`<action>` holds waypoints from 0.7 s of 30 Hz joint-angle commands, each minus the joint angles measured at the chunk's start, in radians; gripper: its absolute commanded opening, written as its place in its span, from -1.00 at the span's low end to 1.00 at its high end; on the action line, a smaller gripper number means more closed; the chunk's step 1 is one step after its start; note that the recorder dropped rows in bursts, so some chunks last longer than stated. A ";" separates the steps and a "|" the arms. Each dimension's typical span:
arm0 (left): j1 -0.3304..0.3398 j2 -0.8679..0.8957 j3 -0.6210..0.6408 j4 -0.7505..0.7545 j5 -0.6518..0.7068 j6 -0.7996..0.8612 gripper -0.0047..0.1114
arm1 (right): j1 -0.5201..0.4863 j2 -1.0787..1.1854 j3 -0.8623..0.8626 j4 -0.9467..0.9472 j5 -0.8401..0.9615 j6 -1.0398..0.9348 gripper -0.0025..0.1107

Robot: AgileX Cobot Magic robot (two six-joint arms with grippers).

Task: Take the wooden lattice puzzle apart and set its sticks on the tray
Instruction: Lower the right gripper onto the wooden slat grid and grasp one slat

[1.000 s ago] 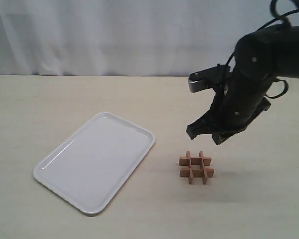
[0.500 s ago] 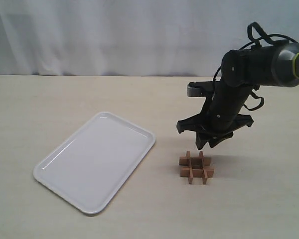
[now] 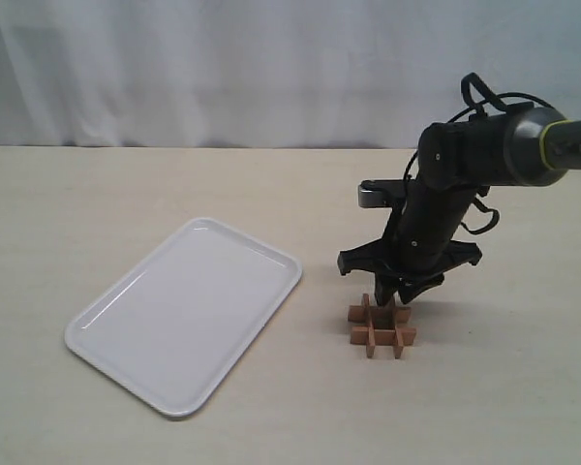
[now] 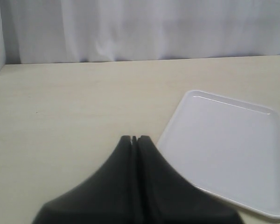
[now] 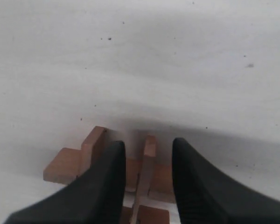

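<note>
A big, flat, pale beige table fills the scene, with a white cloth curtain hanging behind it.

The flat white plastic tray with round corners and a low rim lies on the left part of the table. Its white floor shows all over. All the sticks are outside it, well off to its right.

The black right arm bends down over the table on the right side. The black right gripper points down at the small light-brown wooden puzzle, which is shaped like a hash sign and lies flat on the table. The four short wooden sticks are locked together in it.

In the right wrist view, the right gripper has its two fingers apart. One stick of the puzzle stands between them, with a small gap on each side. It grips nothing.

In the left wrist view, the black left gripper has its fingers pressed together with nothing between them. It is well above the table, away from the tray.
</note>
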 commanded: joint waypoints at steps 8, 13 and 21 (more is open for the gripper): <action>-0.007 0.000 0.002 -0.002 -0.006 0.001 -0.92 | -0.005 0.017 -0.002 -0.009 -0.020 0.046 -0.55; -0.007 0.000 0.002 -0.002 -0.006 0.001 -0.92 | -0.005 0.018 -0.002 -0.009 -0.020 0.046 -0.88; -0.007 0.000 0.002 -0.002 -0.006 0.001 -0.92 | -0.005 0.019 -0.002 0.000 -0.017 0.046 -0.88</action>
